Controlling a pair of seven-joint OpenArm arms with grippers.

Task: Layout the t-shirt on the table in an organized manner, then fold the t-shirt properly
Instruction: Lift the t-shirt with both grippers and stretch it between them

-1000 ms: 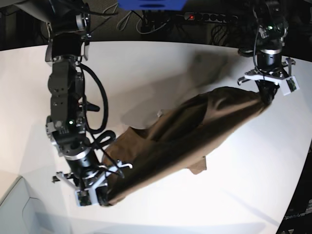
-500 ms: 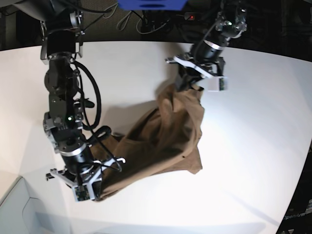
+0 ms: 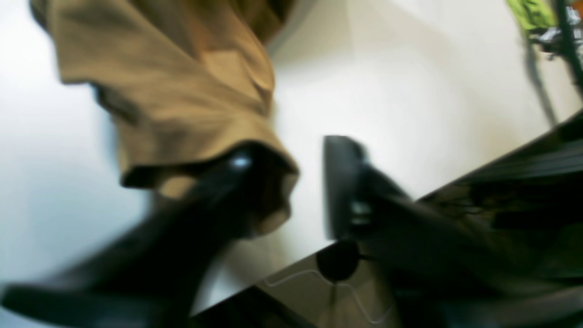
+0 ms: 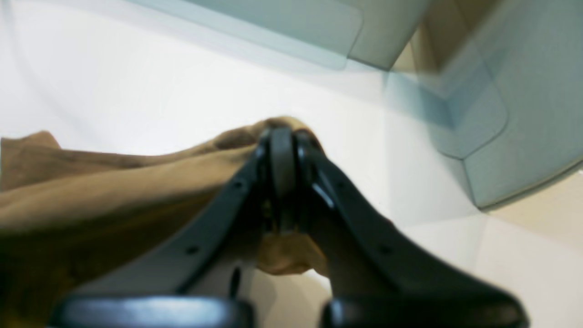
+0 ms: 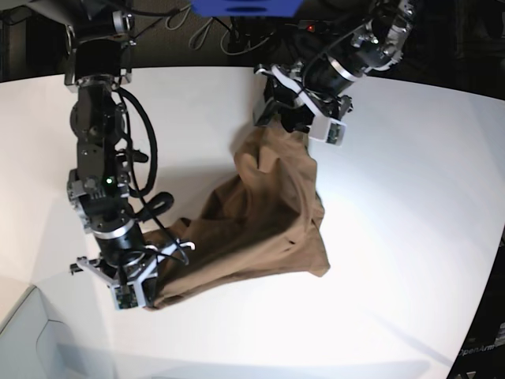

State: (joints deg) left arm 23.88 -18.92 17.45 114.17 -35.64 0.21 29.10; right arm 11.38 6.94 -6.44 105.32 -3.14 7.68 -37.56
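Note:
The brown t-shirt (image 5: 252, 213) hangs bunched over the white table (image 5: 394, 237), running from the far middle to the near left. My right gripper (image 5: 146, 298) is shut on its near-left end; the right wrist view shows the jaws (image 4: 282, 134) closed on a fold of the cloth (image 4: 91, 196). My left gripper (image 5: 293, 120) is at the shirt's far end. In the blurred left wrist view its jaws (image 3: 296, 150) stand apart with white table between them. The cloth (image 3: 182, 91) drapes over one finger (image 3: 237, 182).
A power strip (image 5: 339, 28) and cables lie beyond the table's curved far edge. A pale grey panel (image 5: 31, 339) sits at the near left corner. The table's right edge (image 5: 493, 260) is close to the dark floor.
My left gripper swung from the far right to the far middle with the shirt's end, so the stretched shirt bunched up. Its jaws now stand apart. My right gripper kept its hold and shifted slightly left.

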